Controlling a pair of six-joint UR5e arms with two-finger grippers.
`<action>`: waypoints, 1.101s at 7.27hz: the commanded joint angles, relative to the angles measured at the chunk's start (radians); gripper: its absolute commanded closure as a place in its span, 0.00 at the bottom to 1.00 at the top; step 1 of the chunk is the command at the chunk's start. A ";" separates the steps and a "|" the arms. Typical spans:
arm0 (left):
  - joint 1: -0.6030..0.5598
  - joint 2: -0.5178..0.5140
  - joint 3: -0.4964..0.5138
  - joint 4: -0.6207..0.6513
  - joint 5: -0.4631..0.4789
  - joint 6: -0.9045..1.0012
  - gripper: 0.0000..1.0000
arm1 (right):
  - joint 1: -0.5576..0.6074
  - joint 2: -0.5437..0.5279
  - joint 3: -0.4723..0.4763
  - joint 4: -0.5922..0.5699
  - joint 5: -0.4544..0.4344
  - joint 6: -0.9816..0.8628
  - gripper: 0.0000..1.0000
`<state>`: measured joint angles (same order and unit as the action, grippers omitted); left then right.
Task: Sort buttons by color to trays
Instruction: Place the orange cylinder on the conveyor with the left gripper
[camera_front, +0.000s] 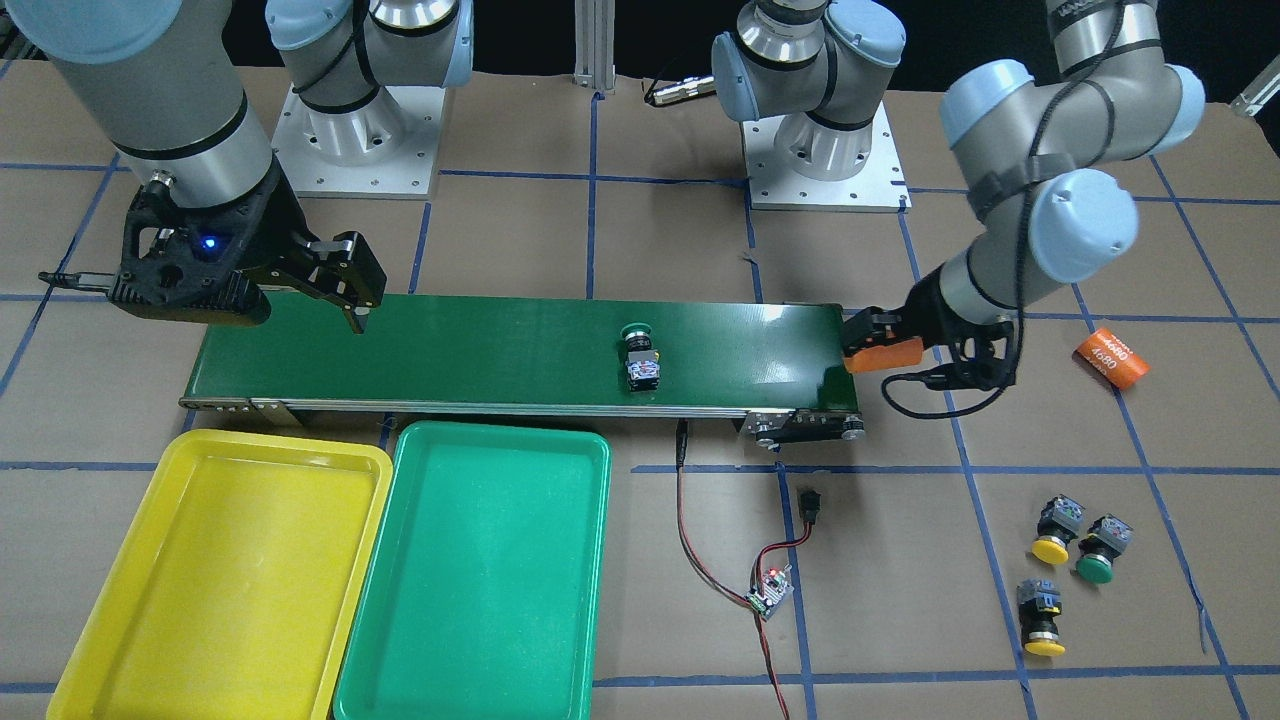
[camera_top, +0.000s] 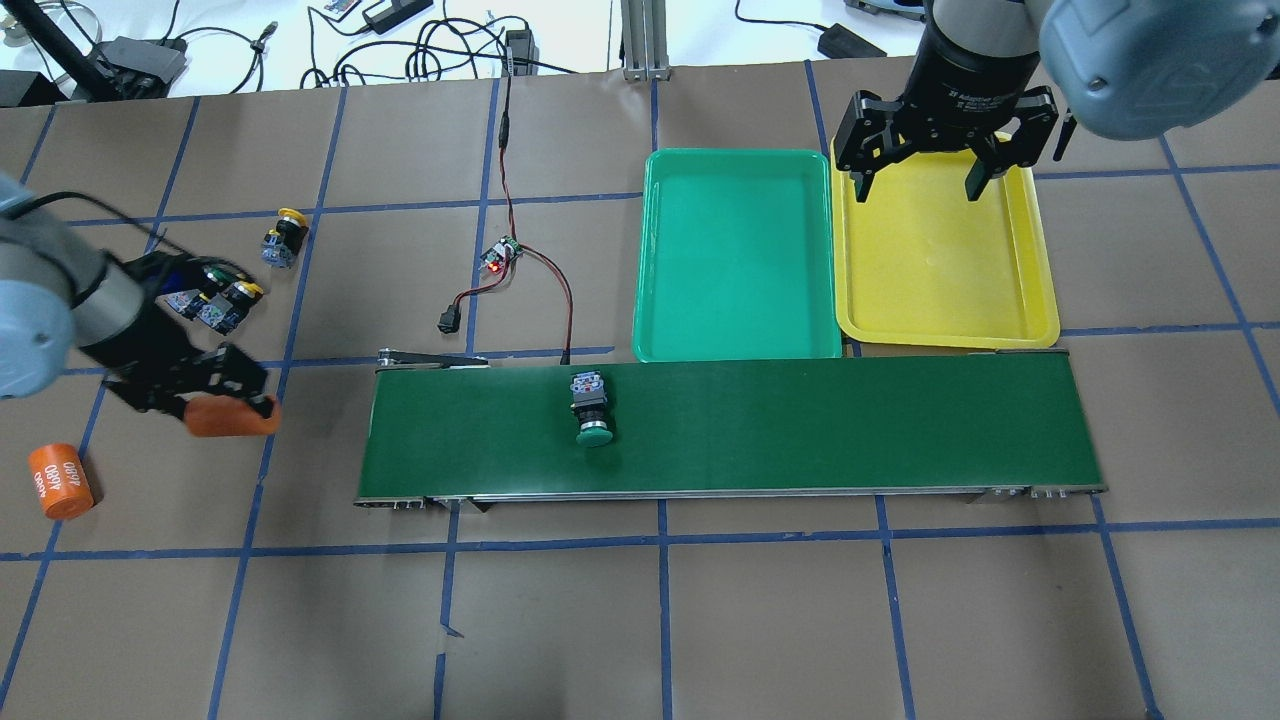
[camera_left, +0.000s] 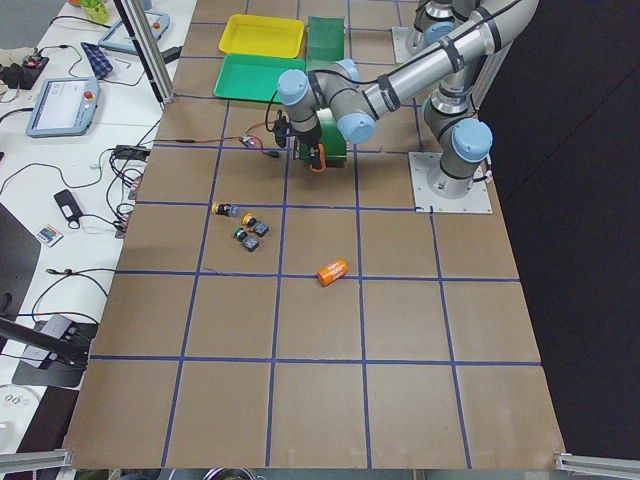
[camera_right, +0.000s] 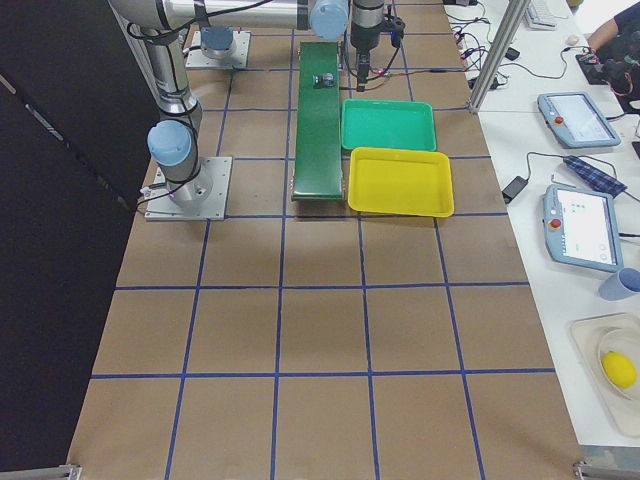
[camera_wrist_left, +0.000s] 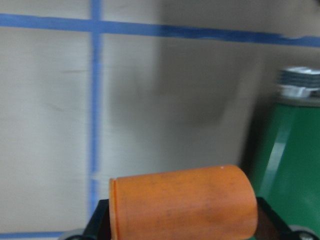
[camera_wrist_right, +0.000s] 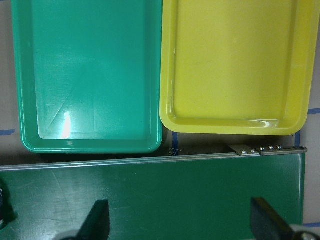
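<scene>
Overhead exterior reference for location. Find one green button (camera_top: 590, 412) lying on its side on the belt (camera_top: 800, 420), cap toward the robot, nearer the belt's left end. Find three more on the brown table off that end: a yellow button (camera_front: 1053, 532) just beside a second green button (camera_front: 1098, 553), and a second yellow button (camera_front: 1042, 618) near them. Note the yellow tray (camera_front: 215, 442) and teal tray (camera_front: 500, 430) side by side just past the belt's right half, neither holding a button.

Gripper states:
- Left gripper (camera_top: 232, 415): clamped on an orange cylinder (camera_wrist_left: 182, 202), near the belt's left end.
- Right gripper (camera_top: 920, 185): spread wide, holding nothing, poised high near the trays.

Handling, by judgement:
- Expect light, rigid plastic.
- Treat the domed cap as smooth and likely to slip or roll.
- Grip across the flat flanks of the black body, not the cap.

Markings:
- Read "4680" on a second orange cylinder (camera_front: 1112, 358) lying loose on the table.
- Regard lettering on the right wrist as too small to read.
- No legible marking on any button.
</scene>
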<state>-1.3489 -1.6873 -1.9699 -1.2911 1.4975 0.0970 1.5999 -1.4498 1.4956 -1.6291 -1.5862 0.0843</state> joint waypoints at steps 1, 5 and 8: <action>-0.151 -0.020 -0.001 0.010 -0.068 -0.201 0.91 | 0.000 0.000 0.000 0.000 0.000 0.000 0.00; -0.151 -0.034 0.011 0.016 -0.091 -0.183 0.00 | 0.000 0.000 0.000 0.000 0.000 0.002 0.00; 0.194 -0.002 0.045 -0.117 -0.080 0.142 0.00 | 0.000 -0.001 0.000 0.000 0.000 0.002 0.00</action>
<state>-1.3250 -1.6956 -1.9340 -1.3502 1.4151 0.0466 1.5999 -1.4501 1.4956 -1.6291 -1.5861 0.0858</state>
